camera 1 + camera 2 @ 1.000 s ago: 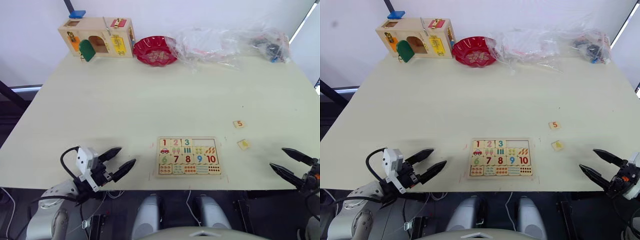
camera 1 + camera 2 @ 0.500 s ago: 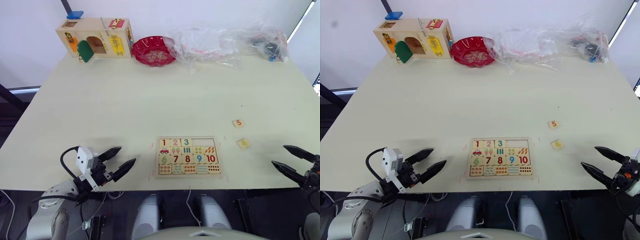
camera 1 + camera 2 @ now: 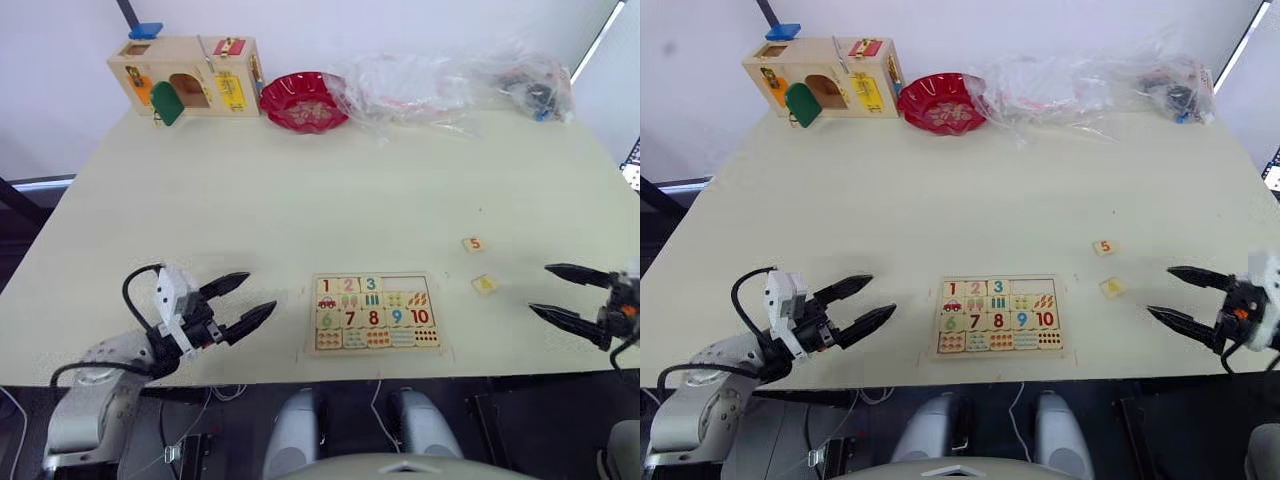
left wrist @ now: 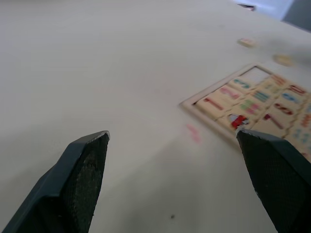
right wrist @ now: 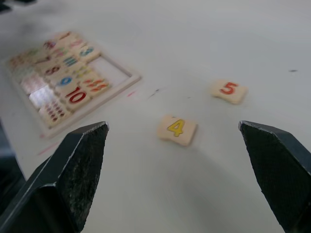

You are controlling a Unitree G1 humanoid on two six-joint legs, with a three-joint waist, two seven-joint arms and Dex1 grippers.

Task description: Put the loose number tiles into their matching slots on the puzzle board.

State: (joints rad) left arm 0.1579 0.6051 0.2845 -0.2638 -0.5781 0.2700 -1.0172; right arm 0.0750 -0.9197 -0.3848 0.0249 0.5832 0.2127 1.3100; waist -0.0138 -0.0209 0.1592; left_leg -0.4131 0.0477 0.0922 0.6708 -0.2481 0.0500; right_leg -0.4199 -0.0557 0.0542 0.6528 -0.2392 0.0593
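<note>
Both end effectors spread wide, empty: left (image 3: 250,298) left of the board (image 3: 377,312), right (image 3: 560,292) just right of tile 4 (image 3: 485,284). Tile 5 (image 3: 474,244) just beyond. Slots (image 3: 408,284) 4–5 bare on the counter (image 3: 300,190).

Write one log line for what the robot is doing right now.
right gripper: open, near tile 4 | tile 5: loose | puzzle board: two slots empty | left gripper: open

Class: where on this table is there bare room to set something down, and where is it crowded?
Bare: the table between the puzzle board and the red bowl. Crowded: the far edge, and around the 4 tile and 5 tile.
</note>
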